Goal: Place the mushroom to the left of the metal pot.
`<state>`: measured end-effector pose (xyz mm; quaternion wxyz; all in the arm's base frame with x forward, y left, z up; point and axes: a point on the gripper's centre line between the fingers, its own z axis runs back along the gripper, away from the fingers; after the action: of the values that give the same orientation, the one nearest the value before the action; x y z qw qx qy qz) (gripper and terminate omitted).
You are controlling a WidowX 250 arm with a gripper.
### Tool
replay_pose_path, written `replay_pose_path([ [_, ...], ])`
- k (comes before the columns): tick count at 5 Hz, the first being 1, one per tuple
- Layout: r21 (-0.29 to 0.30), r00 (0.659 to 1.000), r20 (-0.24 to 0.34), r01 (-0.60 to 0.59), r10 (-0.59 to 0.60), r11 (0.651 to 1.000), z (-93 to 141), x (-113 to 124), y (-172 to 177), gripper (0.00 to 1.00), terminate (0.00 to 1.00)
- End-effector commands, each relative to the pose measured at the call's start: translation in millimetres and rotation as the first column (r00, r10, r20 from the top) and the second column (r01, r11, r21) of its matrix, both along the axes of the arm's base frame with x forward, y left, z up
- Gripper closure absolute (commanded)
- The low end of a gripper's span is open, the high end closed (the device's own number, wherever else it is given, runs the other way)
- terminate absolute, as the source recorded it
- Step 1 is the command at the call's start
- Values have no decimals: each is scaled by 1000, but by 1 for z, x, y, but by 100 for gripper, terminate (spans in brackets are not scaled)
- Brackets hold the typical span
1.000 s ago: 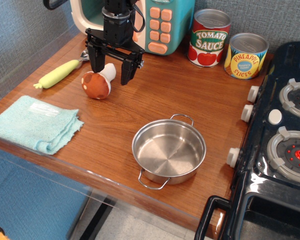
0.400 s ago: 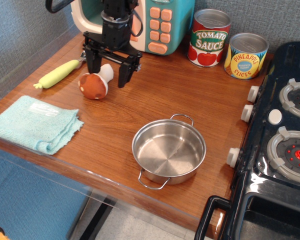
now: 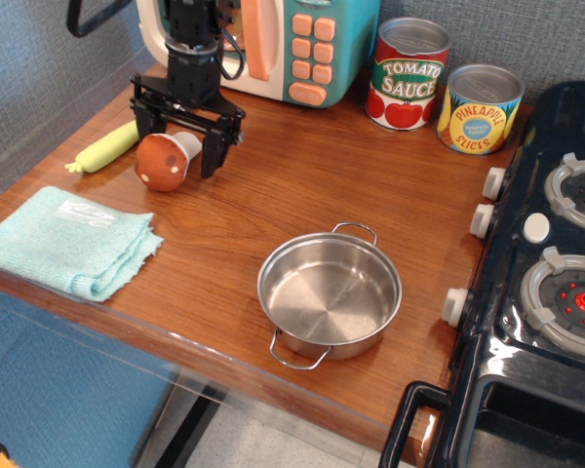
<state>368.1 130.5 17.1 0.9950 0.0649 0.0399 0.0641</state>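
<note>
The mushroom [image 3: 161,162] lies on its side on the wooden table, at the back left, with its reddish-brown cap towards the front and its white stem towards the back. My gripper [image 3: 175,151] points down over it, open, with one black finger on each side of the mushroom. I cannot tell whether a finger touches it. The metal pot [image 3: 328,303] stands empty near the table's front edge, well to the right of and in front of the mushroom.
A yellow-green spoon [image 3: 107,146] lies just left of the gripper. A light blue cloth [image 3: 68,239] lies at the front left. A toy microwave [image 3: 307,44], a tomato sauce can [image 3: 408,73] and a pineapple can [image 3: 479,108] stand at the back. A black stove [image 3: 556,283] borders the right.
The gripper has moved left and a little down. The mushroom has shifted left with it, staying between the open fingers. The pot has not moved.
</note>
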Motion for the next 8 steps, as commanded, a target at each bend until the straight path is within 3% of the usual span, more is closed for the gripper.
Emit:
replay_pose_path([
  [1,3,997,72,15,-15,1000,21,5,3,100,0],
  [3,-16,970,211,126,-120,992,75,-12,-39,100,0],
  [4,-53,962,215,181,-166,982,74,-35,-60,100,0],
  [6,-87,967,113,238,-228,967,42,-76,-86,100,0],
  [7,-114,969,90,238,-228,965,28,-84,-91,0,0],
  [8,-103,964,89,260,-252,960,31,-83,-97,0,0],
])
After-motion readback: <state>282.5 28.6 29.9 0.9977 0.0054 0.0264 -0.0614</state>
